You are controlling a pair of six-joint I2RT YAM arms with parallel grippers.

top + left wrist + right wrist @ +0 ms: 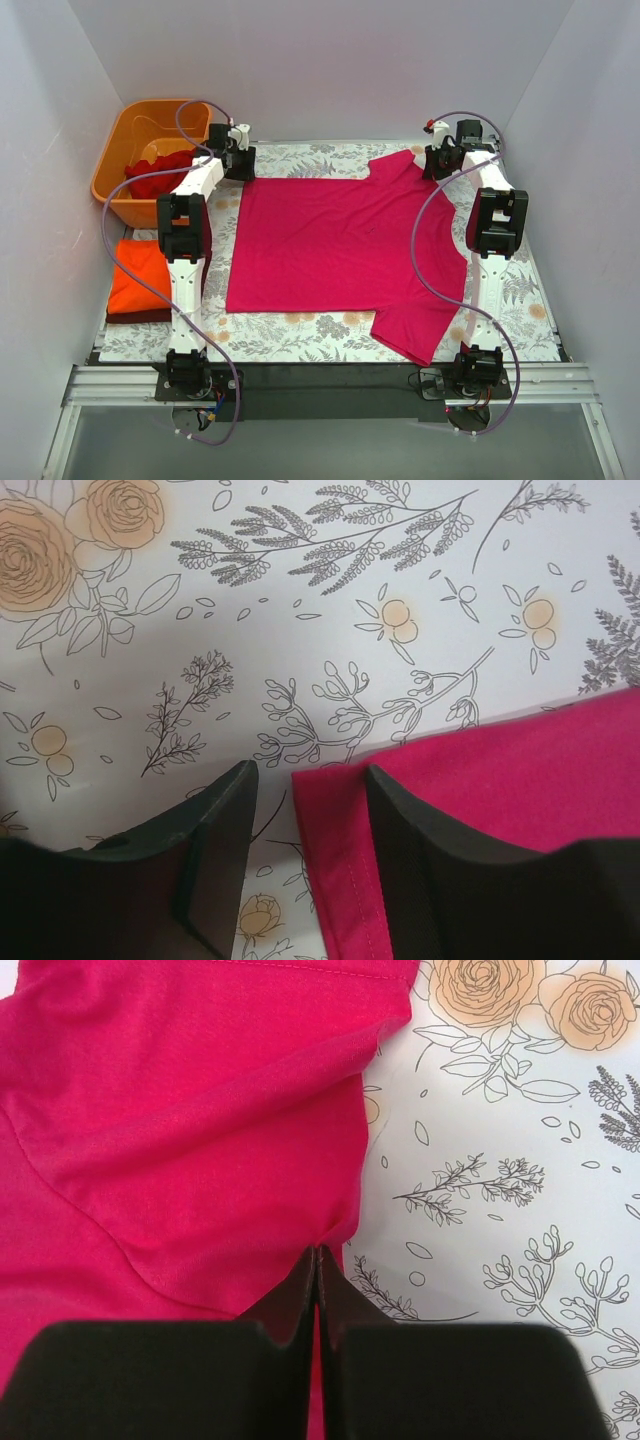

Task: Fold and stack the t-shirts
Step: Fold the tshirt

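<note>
The pink shirt lies spread flat in the middle of the cover, with its collar to the right, its hem to the left, and one sleeve pointing at the near edge. This flat lay exposes every edge for a fold.

The right gripper is at the far sleeve. Its fingers are pressed together and the cloth puckers at their tips, so it is judged to be clamped on the sleeve edge of the pink shirt.

The left gripper is at the far hem corner with its jaws apart. One finger is over the cloth and the other over bare cover, so the hem edge runs between them. The views do not show whether the fingers touch the cloth. This placement suits a pinch on that corner, which would match the hold on the right.

Edges and room:
- The far edge of the pink shirt has a strip of bare cover beyond it.
- The near side edge has a wider strip of bare cover, which leaves space for folding toward the arm bases.
- At the left edge, the orange shirt lies folded on the maroon shirt, close to the left arm.
- The tub stands at the far left and holds the red shirt.
</note>
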